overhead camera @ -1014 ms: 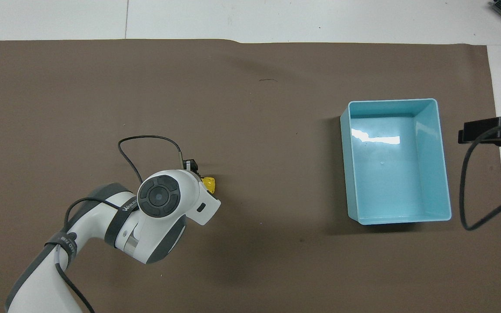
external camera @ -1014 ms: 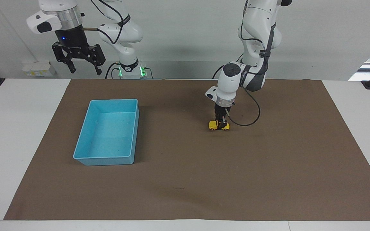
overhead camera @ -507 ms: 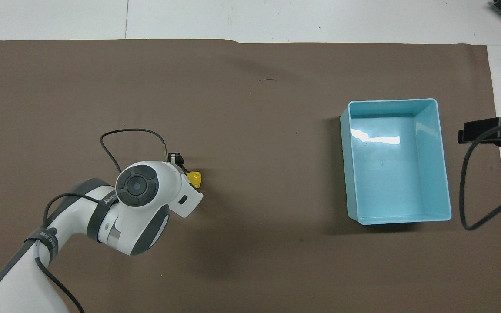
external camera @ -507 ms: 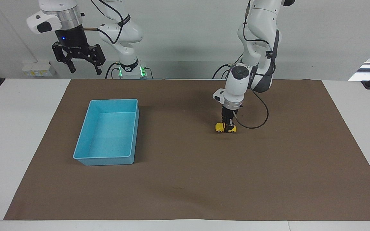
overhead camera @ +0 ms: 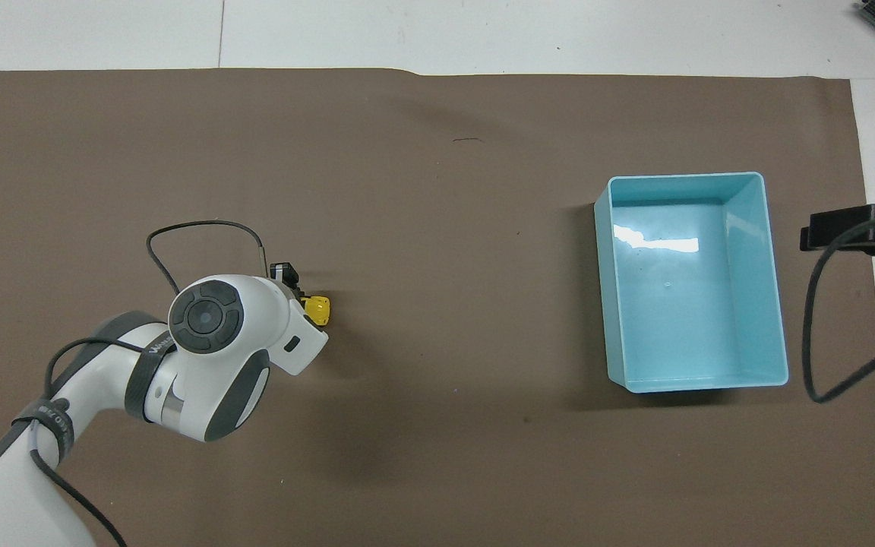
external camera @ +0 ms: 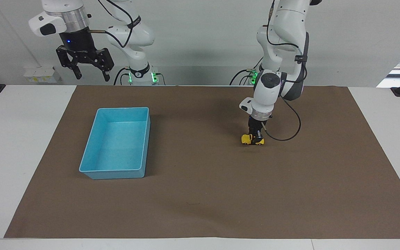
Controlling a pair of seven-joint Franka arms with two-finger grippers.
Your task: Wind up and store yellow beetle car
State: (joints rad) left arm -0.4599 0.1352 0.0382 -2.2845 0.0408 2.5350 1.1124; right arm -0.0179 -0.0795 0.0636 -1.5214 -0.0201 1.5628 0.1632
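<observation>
The left gripper [external camera: 255, 136] is down on the brown mat [external camera: 200, 194], its jaws clamped on the yellow beetle car [external camera: 252, 140], whose wheels rest on the mat well apart from the light-blue tray [external camera: 92, 163]. The right gripper [external camera: 89, 74] waits raised toward the right arm's end of the desk [external camera: 16, 146], jaws spread open and empty.

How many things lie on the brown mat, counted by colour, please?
Yellow: 1, the tiny yellow beetle car, clamped in the shut left gripper.
Light blue: 1, the rectangular plastic tray, nothing inside.
Total: 2.
</observation>
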